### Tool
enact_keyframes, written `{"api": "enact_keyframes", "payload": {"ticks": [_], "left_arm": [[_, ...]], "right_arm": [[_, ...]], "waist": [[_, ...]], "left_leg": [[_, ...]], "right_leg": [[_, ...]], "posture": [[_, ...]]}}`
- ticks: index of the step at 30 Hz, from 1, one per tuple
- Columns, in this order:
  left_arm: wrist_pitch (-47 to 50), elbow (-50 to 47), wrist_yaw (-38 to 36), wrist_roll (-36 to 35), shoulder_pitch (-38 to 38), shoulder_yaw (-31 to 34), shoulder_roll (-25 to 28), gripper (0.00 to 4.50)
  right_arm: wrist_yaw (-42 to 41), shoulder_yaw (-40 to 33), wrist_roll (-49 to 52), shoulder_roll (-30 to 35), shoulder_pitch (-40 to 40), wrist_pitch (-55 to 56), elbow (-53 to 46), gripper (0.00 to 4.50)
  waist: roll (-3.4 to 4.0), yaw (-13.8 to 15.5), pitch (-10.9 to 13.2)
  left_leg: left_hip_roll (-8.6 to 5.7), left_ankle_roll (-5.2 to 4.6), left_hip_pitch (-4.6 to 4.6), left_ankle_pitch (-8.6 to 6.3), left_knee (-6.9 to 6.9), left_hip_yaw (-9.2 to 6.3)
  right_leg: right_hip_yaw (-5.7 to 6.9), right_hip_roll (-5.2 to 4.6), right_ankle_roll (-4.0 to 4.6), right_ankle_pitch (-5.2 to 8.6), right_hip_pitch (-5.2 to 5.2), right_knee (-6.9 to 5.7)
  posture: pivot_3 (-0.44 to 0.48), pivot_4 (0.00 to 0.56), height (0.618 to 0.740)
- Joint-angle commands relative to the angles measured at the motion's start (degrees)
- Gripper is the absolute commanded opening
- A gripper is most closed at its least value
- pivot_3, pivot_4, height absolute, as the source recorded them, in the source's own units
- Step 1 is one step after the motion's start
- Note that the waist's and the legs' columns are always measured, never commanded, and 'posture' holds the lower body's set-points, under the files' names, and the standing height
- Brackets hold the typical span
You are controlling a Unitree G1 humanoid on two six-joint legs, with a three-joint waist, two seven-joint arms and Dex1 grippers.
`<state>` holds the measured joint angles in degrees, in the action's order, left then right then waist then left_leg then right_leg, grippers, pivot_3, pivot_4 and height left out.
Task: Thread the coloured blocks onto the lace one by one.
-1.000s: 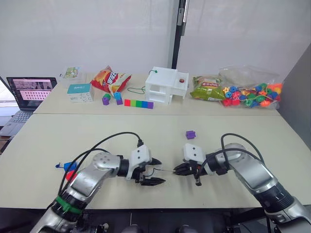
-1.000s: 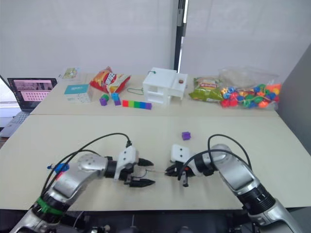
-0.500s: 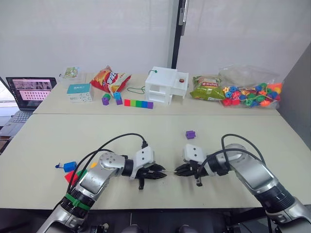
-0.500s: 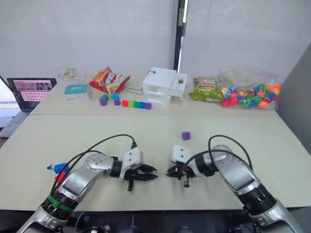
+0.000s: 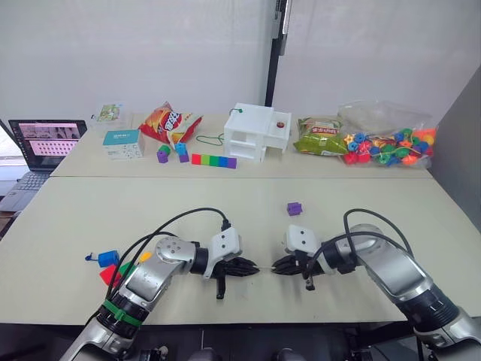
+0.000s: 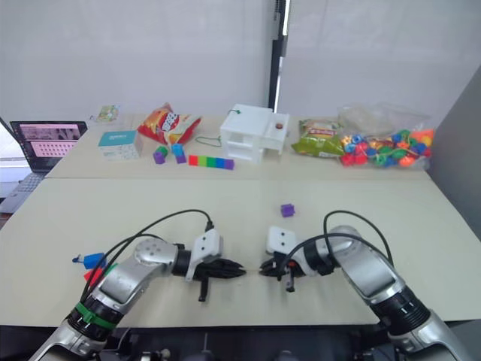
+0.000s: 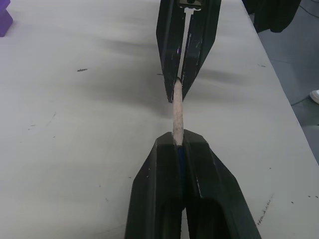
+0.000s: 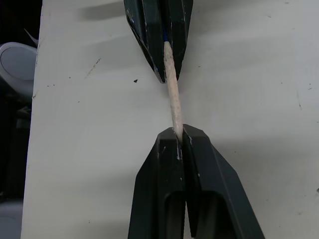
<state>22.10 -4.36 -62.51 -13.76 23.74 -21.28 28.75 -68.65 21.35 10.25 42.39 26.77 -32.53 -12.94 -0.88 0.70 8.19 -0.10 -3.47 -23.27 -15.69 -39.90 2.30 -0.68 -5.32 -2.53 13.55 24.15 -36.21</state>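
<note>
The lace [image 7: 178, 113] now spans low over the bench [image 5: 225, 203] between both pincers — its pale tip clamped by the left pincer [image 5: 254, 268], which a second ago stood open and apart, and by the right pincer [image 5: 275, 267]. Likely a handover; the purple block [image 5: 294, 208] lies unthreaded behind.

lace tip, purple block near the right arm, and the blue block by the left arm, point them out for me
lace tip [image 8: 172, 102], right wrist view, middle of the pale stiff stretch between the two grippers
purple block [image 5: 294, 208], left eye view, its top face
blue block [image 5: 108, 257], left eye view, its visible side
</note>
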Motion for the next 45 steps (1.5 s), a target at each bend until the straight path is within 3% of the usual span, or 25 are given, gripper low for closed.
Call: {"api": "enact_keyframes", "payload": {"ticks": [1, 3, 4, 10, 15, 16, 22, 25, 28, 38, 43, 45], "left_arm": [[-0.1, -2.2, -0.1, -0.8, 0.5, 1.6, 0.2, 0.03], [-0.1, -2.2, -0.3, -0.6, 0.4, 1.6, 0.5, 0.03], [-0.1, -2.2, -0.3, -0.6, 0.4, 1.6, 0.6, 0.0], [-0.4, -2.2, -0.4, -0.2, -0.1, 2.0, 1.8, 0.0], [0.1, -3.3, -0.1, -0.3, -1.5, 3.3, 3.8, 0.0], [0.3, -3.6, 0.0, -0.4, -1.8, 3.5, 4.1, 0.0], [1.6, -5.3, 0.7, -1.1, -3.1, 4.8, 5.2, 0.0], [2.1, -5.8, 0.8, -1.0, -3.3, 5.0, 5.1, 0.0], [2.4, -6.4, 0.7, -1.0, -3.6, 5.1, 5.2, 0.0], [2.6, -6.8, 1.1, -0.9, -4.3, 5.7, 5.5, 0.0], [2.9, -7.4, 1.6, -0.9, -4.7, 5.8, 5.6, 0.0], [3.1, -7.6, 1.8, -0.9, -4.8, 5.9, 5.6, 0.0]], "right_arm": [[0.3, -0.7, 1.0, -0.2, -0.7, -0.4, -2.2, 0.0], [2.3, -1.8, 0.8, -0.9, -0.9, -0.4, -2.5, 0.0], [3.0, -2.1, 0.6, -1.0, -1.0, -0.3, -2.5, 0.63], [8.5, -9.0, 4.7, -1.8, -4.0, -6.2, -6.3, 2.63], [22.6, -20.8, 7.5, -8.0, -12.2, -14.5, -12.3, 4.35], [25.9, -21.9, 7.0, -9.9, -13.3, -15.1, -12.9, 4.43], [49.5, -22.1, -0.8, -26.3, -17.4, -15.0, -15.8, 4.43], [55.7, -22.0, -3.4, -31.0, -17.3, -13.8, -15.0, 4.43], [65.1, -21.1, -8.4, -37.2, -12.9, -3.9, -3.6, 4.43], [65.0, -23.8, -8.5, -37.4, 1.1, 13.3, 25.3, 4.43], [61.7, -24.4, -6.5, -37.3, 3.3, 17.7, 31.2, 4.43], [60.6, -24.6, -5.7, -37.6, 3.9, 18.9, 32.2, 3.64]], "waist": [[0.0, 0.0, 0.0], [0.0, 0.0, 0.0], [0.0, 0.0, 0.0], [0.0, 0.1, 0.0], [0.0, 0.0, 0.0], [0.0, 0.0, 0.0], [0.01, -0.1, 0.0], [0.02, -0.1, 0.0], [0.0, -0.4, 0.0], [0.01, -1.4, 0.0], [0.01, -1.7, 0.0], [0.01, -1.7, 0.0]], "left_leg": [[0.0, 0.0, 0.0, 0.0, 0.0, 0.0], [0.0, 0.0, 0.0, 0.0, 0.0, 0.0], [0.0, 0.0, 0.0, 0.0, 0.0, 0.0], [-0.01, 0.0, -0.02, 0.0, 0.0, -0.01], [0.02, 0.0, -0.01, 0.0, 0.05, -0.06], [0.03, 0.0, -0.01, 0.0, 0.04, -0.06], [0.02, 0.04, 0.01, 0.02, 0.07, -0.03], [-0.02, 0.06, 0.01, 0.03, 0.06, 0.0], [-0.03, 0.1, 0.06, 0.05, 0.05, 0.0], [-0.03, 0.24, 0.11, 0.14, 0.13, 0.01], [0.0, 0.25, 0.11, 0.15, 0.17, 0.0], [0.01, 0.25, 0.11, 0.14, 0.17, 0.0]], "right_leg": [[0.0, 0.0, 0.0, 0.0, 0.0, 0.0], [0.0, 0.0, 0.0, 0.0, 0.0, 0.0], [0.0, 0.0, 0.0, 0.0, 0.0, 0.0], [0.0, -0.02, 0.0, 0.0, 0.0, 0.0], [0.0, -0.02, 0.0, 0.0, 0.0, -0.01], [0.0, -0.02, 0.0, 0.0, -0.01, -0.02], [-0.05, -0.02, 0.0, 0.0, 0.08, -0.16], [-0.07, -0.03, 0.0, 0.0, 0.1, -0.22], [-0.06, -0.01, 0.0, 0.0, 0.06, -0.21], [-0.08, 0.04, 0.02, 0.01, 0.1, -0.53], [-0.09, 0.06, 0.03, 0.01, 0.1, -0.57], [-0.09, 0.06, 0.03, 0.01, 0.1, -0.58]], "posture": [[0.0, 0.15, 0.74], [0.0, 0.15, 0.74], [0.0, 0.15, 0.74], [0.0, 0.15, 0.74], [0.0, 0.15, 0.74], [0.0, 0.15, 0.74], [0.0, 0.15, 0.74], [0.0, 0.15, 0.74], [0.0, 0.15, 0.74], [0.0, 0.15, 0.74], [0.0, 0.15, 0.74], [0.0, 0.15, 0.74]]}}
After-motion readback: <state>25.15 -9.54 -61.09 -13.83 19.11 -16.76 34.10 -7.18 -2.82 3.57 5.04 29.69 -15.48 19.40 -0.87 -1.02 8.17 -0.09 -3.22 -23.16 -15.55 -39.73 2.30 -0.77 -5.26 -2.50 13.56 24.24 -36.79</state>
